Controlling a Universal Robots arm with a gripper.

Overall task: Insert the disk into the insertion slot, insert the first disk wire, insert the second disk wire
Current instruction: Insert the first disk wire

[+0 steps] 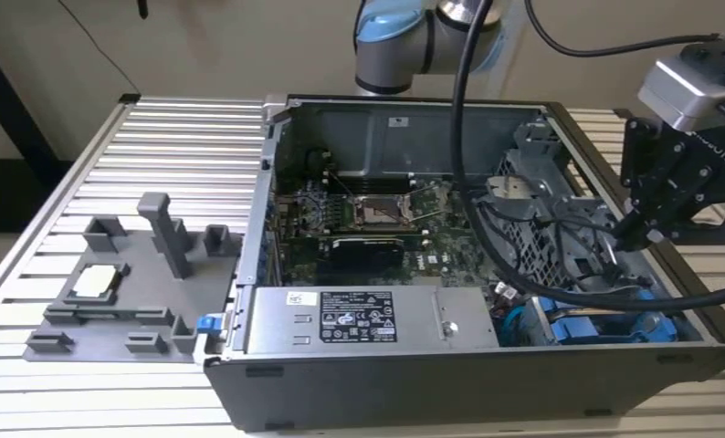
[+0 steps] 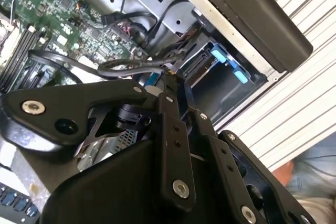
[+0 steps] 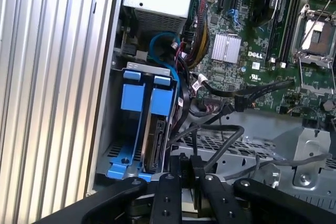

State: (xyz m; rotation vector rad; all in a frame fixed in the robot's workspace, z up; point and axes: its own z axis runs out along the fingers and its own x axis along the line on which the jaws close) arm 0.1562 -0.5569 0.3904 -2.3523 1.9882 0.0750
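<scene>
In the first wrist view, the disk [image 3: 153, 145] stands edge-on with its faces hidden, and its near end is covered by the gripper [image 3: 187, 160]. In the second wrist view, a blurred orange-and-blue shape [image 2: 310, 169] is cut off at the corner.

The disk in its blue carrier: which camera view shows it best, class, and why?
The first wrist view: the disk stands edge-on, its metal side and blue frame plain. The exterior view shows blue carrier frames; the second wrist view, two blue tabs.
</scene>
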